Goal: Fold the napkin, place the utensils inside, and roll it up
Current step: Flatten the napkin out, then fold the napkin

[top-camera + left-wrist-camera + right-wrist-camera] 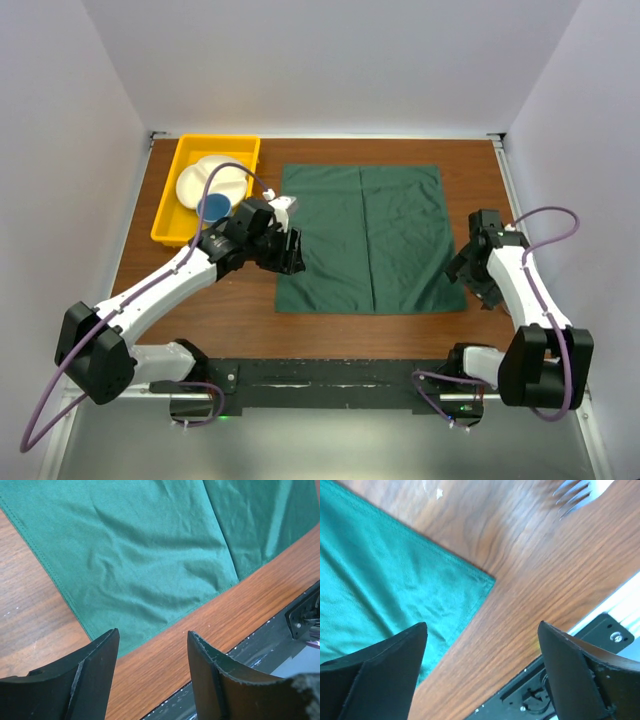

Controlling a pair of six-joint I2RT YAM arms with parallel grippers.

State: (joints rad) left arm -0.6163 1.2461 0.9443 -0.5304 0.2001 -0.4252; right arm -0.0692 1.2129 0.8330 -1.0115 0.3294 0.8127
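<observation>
At mid-table I log napkin (370,238) flat, crease running 12-to-6; brown wood table (330,335), white walls (330,60); left gripper (152,632) and right gripper (482,625) gape, holding nothing.

1. We see a brown wood-grain surface (330,335), rectangular, filling the middle of the top view.
2. Plain white walls enclose it on three sides: the back wall (330,60), the left wall (60,150) and the right wall (590,120).
3. A pale trim (330,135) runs where the surface meets the back wall.
4. A black strip (330,378) lines the near edge.
5. We note soft, even light, with a faint sheen on the wood in the wrist views.
</observation>
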